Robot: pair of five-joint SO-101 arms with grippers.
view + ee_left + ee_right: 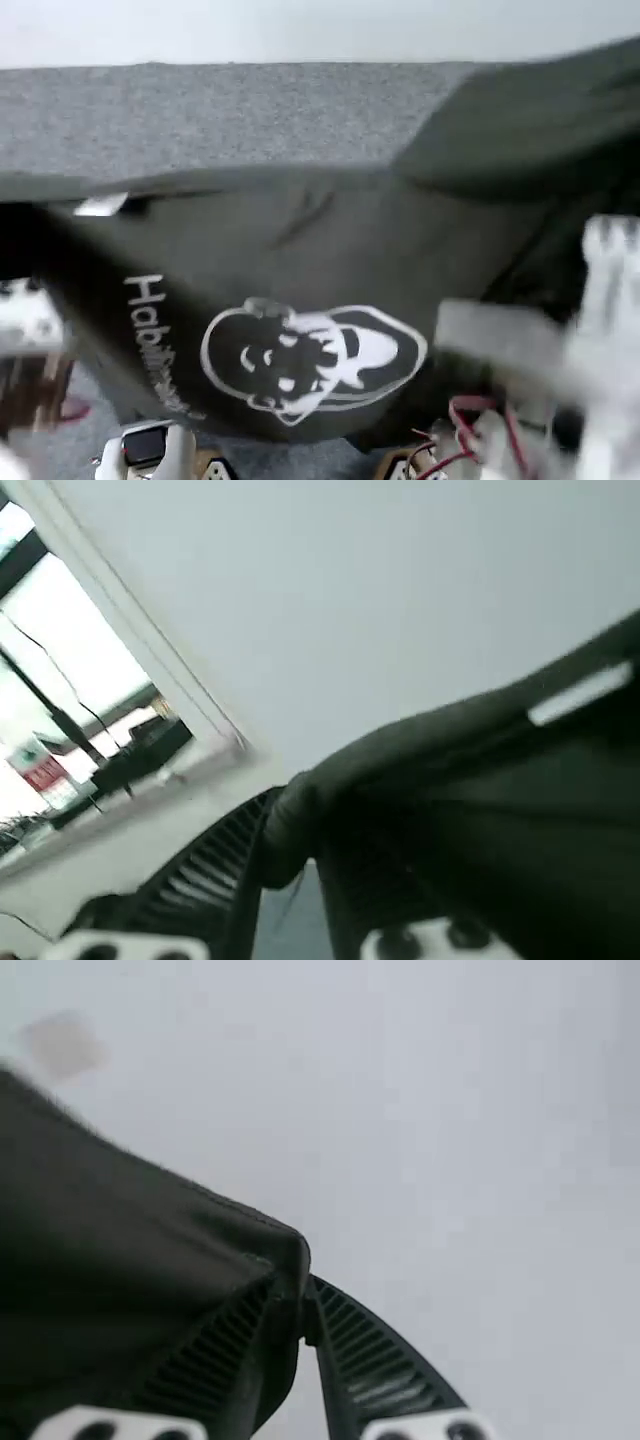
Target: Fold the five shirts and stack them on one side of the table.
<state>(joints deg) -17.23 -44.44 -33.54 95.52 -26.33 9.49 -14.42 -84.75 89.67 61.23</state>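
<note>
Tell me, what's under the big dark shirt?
The gray table shows past the far edge of the dark shirt. The left gripper and right gripper pinch the shirt, spread wide, and it covers most of the table, so anything lying beneath is hidden.

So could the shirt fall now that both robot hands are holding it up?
Maybe. The right gripper pinches only a thin edge of the dark shirt, so that corner might slip out. The left gripper clamps a bunched fold, so the shirt could hang crooked. The lifted shirt also hides much of the table in the high view, so laying it flat may be harder.
</note>
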